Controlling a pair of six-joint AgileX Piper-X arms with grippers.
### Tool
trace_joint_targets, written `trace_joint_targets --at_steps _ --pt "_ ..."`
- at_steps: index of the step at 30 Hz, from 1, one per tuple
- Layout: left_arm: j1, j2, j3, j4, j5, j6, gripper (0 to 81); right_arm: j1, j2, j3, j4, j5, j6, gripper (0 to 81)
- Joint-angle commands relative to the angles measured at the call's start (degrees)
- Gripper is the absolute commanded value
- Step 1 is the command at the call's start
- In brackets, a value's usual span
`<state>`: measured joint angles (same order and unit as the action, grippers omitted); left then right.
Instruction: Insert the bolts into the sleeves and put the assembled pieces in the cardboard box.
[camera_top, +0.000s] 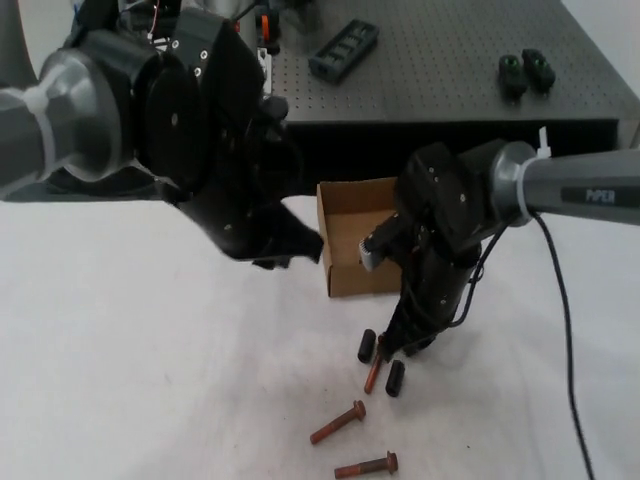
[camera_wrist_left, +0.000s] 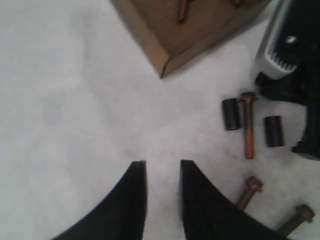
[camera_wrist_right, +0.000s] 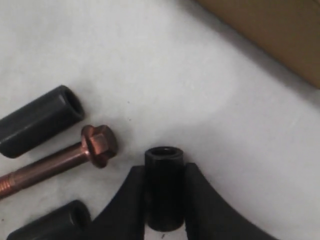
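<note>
**Sleeve between the right fingers, box ahead**

A sleeve (camera_wrist_right: 164, 160) sits clamped between the right gripper's (camera_wrist_right: 164, 170) fingers. Beside one finger lies a bolt (camera_wrist_right: 55, 162), itself between two loose sleeves (camera_wrist_right: 37, 120). The cardboard box (camera_wrist_right: 270, 35) lies ahead of the fingertips, apart. The same box lies ahead of the left gripper's (camera_wrist_left: 162, 165) parted fingers, with what seem to be assembled pieces (camera_wrist_left: 182, 10) in it. Two more bolts (camera_wrist_left: 248, 192) lie beside one finger.

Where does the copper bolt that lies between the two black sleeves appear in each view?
High view: the bolt lies between two black sleeves, nearer than the cardboard box.
Left wrist view: bolt between the same sleeves, near the box corner.
Right wrist view: bolt between them, beside the sleeve in the right gripper.
Shared landmark: the cardboard box.
</note>
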<state>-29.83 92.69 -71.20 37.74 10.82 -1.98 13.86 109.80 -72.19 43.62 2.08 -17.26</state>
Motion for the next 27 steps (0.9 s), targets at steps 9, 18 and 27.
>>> trace_joint_targets --at_steps 9,18,27 --pt "-7.8 11.9 -5.1 -3.1 2.8 2.6 28.6 -10.2 -22.1 10.4 -0.3 -7.1 5.3 0.6" --pt "-12.8 24.4 -19.0 2.8 -0.5 3.9 28.5 -13.3 -32.9 20.1 -0.6 -8.3 7.4 0.6" --pt "-12.9 32.2 -28.0 10.4 -1.8 4.2 28.5 -13.3 -33.2 20.6 -0.4 -8.3 8.5 0.6"
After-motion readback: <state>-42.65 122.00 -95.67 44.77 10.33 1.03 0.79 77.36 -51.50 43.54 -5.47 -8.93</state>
